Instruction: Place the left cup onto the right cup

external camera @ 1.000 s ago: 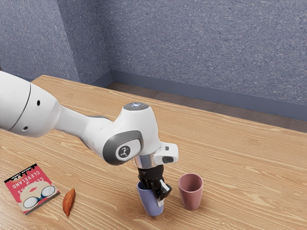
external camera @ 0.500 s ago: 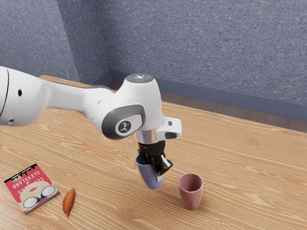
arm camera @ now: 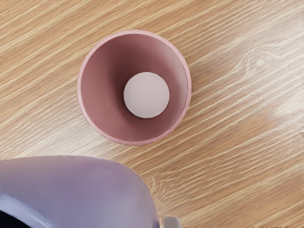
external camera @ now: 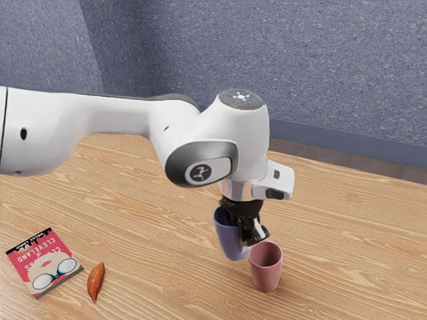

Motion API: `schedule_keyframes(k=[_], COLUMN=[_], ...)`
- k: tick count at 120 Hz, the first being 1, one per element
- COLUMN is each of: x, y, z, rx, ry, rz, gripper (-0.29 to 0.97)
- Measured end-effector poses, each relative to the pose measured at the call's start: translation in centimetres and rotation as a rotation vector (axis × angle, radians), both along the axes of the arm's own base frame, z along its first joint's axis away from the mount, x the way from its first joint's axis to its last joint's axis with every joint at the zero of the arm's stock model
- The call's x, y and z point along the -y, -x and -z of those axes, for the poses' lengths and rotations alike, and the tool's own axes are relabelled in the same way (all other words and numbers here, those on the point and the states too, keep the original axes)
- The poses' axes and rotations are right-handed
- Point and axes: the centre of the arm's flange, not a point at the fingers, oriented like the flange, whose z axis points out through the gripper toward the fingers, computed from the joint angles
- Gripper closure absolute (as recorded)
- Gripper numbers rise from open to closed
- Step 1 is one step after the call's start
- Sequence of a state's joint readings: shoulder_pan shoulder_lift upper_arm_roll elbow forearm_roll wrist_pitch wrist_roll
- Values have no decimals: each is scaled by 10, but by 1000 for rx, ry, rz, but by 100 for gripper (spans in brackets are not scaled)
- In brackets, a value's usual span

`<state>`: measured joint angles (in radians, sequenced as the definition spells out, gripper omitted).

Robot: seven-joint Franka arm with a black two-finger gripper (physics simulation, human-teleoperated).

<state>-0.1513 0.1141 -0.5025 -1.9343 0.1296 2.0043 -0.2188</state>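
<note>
My gripper (external camera: 241, 223) is shut on the lavender-blue cup (external camera: 229, 237), clamping its rim and holding it tilted in the air above the wooden table (external camera: 347, 220). The held cup hangs just to the exterior view's left of the pink cup (external camera: 265, 266), its base near the level of the pink rim. The pink cup stands upright on the table. In the wrist view I look straight down into the pink cup (arm camera: 134, 88), with its pale bottom showing. The held cup (arm camera: 76, 190) is the blurred lavender shape beside it.
A red booklet (external camera: 43, 262) lies near the table's front at the exterior view's left, and a small reddish-brown sweet potato (external camera: 95, 281) lies beside it. Grey-blue walls stand behind the table's far edge.
My arm lifted the lavender-blue cup off the table and carried it toward the exterior view's right, close beside the pink cup. The pink cup has not moved.
</note>
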Motion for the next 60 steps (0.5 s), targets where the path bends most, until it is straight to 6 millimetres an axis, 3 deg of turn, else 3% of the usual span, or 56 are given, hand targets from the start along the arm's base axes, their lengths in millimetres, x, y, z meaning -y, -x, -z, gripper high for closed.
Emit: schedule_keyframes(k=[19, 60], x=[26, 46], y=[9, -26], z=[-13, -2], rx=[27, 31], ry=[-10, -38], rz=[38, 40], gripper=[78, 78])
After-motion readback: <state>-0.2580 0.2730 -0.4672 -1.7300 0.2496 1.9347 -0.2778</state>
